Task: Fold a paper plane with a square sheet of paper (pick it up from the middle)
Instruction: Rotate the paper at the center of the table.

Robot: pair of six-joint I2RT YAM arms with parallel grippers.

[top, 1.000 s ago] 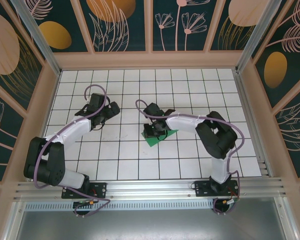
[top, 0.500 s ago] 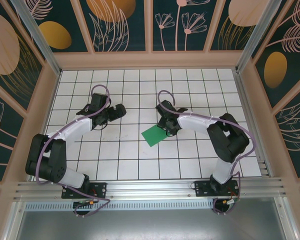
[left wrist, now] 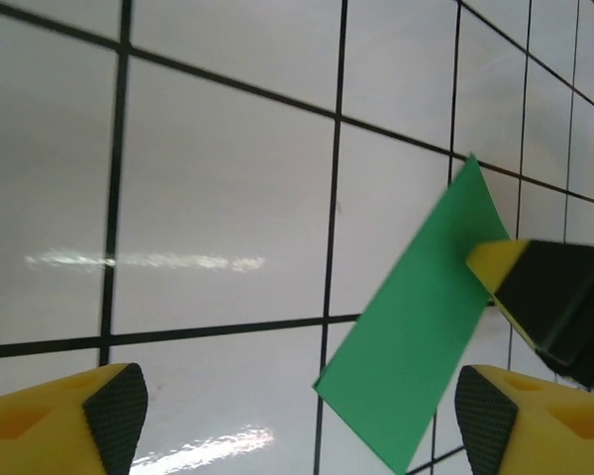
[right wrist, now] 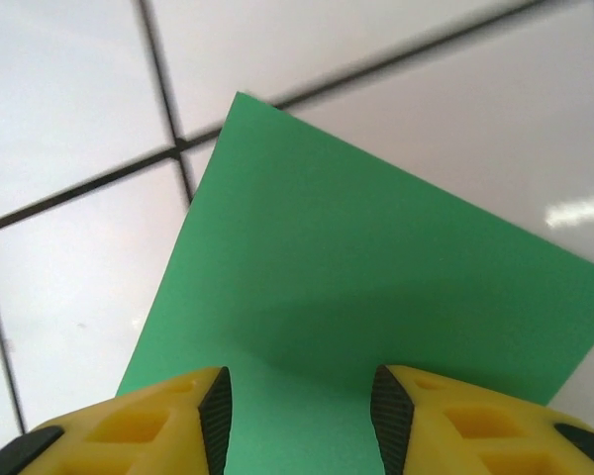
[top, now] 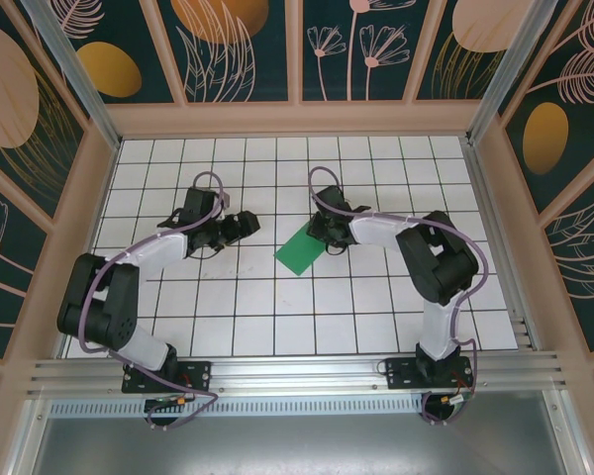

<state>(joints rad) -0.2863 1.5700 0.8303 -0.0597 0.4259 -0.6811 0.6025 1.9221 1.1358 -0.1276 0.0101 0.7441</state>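
Gridded tabletop [top: 228,307] holds the square sheet of paper [top: 300,252] mid-frame, so pin its upper-right edge with your half-open right gripper [right wrist: 299,406] and bring the wide-open left gripper [left wrist: 299,414] in low.

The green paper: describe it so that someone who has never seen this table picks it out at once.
Start at the white gridded table and look near its middle, between the left arm and the right arm. The green paper lies there, at the tip of the right hand. It is a narrow, slanted, bright-green sheet against white tiles.
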